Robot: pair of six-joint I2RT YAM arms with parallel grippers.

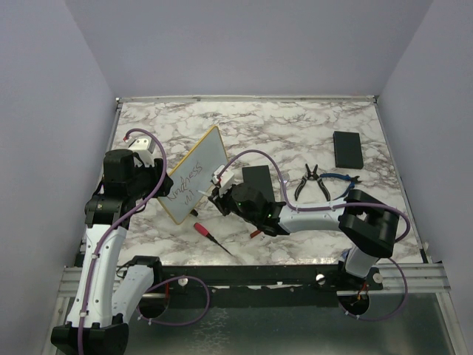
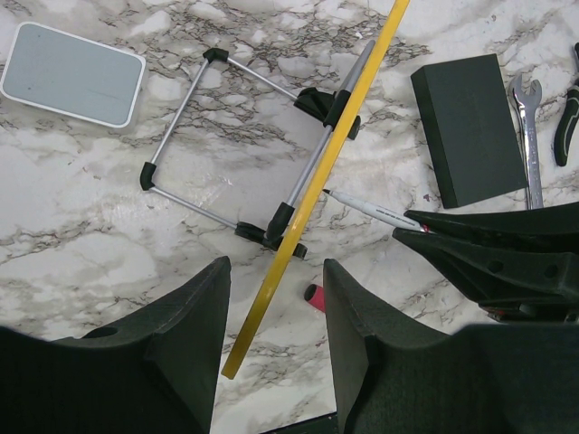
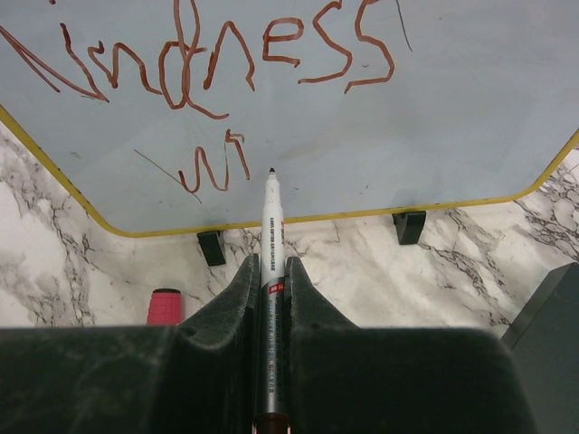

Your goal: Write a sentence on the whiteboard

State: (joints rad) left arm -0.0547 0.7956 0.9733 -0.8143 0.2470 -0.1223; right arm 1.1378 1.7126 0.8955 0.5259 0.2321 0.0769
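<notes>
The whiteboard stands tilted on a wire stand, toward 9 o'clock of the marble surface. It looks light, stiff and slick-faced, likely to tip under a hard push, and is best steadied by its yellow frame. The left tool straddles that frame; I cannot tell whether it pinches. The right tool is clenched on a marker, tip near the second line of the sentence, at 6 o'clock on the face.
</notes>
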